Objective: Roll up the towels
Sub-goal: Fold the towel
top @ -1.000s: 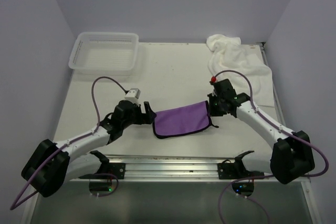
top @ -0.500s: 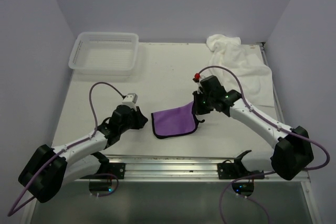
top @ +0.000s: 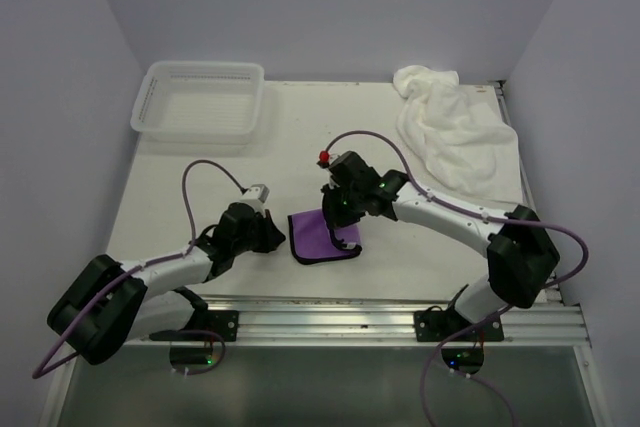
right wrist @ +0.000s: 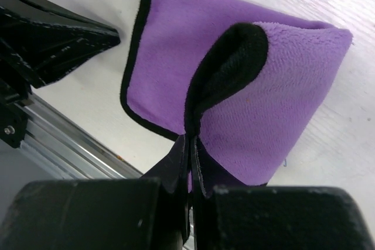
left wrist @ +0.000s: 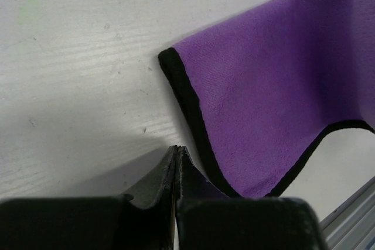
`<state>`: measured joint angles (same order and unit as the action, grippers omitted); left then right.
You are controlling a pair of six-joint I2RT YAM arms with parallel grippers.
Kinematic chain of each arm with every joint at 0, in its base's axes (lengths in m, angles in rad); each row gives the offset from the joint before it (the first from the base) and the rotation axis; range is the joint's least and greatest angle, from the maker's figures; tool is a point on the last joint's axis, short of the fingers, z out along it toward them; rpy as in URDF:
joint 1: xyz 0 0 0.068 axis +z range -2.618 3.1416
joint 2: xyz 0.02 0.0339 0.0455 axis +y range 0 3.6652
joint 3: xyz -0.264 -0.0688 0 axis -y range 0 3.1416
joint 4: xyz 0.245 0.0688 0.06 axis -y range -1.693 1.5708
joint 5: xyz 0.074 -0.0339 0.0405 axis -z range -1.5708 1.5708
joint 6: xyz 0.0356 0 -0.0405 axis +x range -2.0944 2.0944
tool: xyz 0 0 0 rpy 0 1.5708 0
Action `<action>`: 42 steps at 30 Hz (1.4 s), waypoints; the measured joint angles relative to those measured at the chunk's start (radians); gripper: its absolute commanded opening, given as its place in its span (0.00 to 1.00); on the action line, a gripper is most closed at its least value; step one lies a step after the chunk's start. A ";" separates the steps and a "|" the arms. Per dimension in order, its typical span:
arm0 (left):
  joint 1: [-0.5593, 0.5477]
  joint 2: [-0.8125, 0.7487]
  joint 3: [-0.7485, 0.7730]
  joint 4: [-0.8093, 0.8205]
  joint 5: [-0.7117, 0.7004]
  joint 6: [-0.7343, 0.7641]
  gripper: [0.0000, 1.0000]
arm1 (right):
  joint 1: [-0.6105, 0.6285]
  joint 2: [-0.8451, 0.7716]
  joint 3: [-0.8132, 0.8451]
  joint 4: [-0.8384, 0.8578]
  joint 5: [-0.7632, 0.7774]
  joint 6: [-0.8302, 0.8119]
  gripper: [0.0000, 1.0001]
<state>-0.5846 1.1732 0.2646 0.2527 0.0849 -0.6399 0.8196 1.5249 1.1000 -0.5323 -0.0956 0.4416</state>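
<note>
- At the front edge of the desk (top: 200, 172), the right pincer (right wrist: 188, 144) clamps the purple towel (right wrist: 176, 45) (its trimmed edge lifted).
- The left pincer (left wrist: 177, 151), jaws together, lies just beside it.

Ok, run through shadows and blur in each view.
Top external: even, soft light, only faint shadows on the table. Left wrist: left end effector dark and soft-focused, its shadow on the table; purple towel crisp. Right wrist: right end effector blurred.
</note>
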 measured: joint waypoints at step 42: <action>0.000 0.020 -0.033 0.078 0.042 -0.003 0.00 | 0.195 0.397 0.240 0.078 0.013 0.095 0.00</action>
<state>-0.5846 1.1934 0.2317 0.3309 0.1268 -0.6434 1.0145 1.9221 1.3399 -0.4545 -0.0822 0.5365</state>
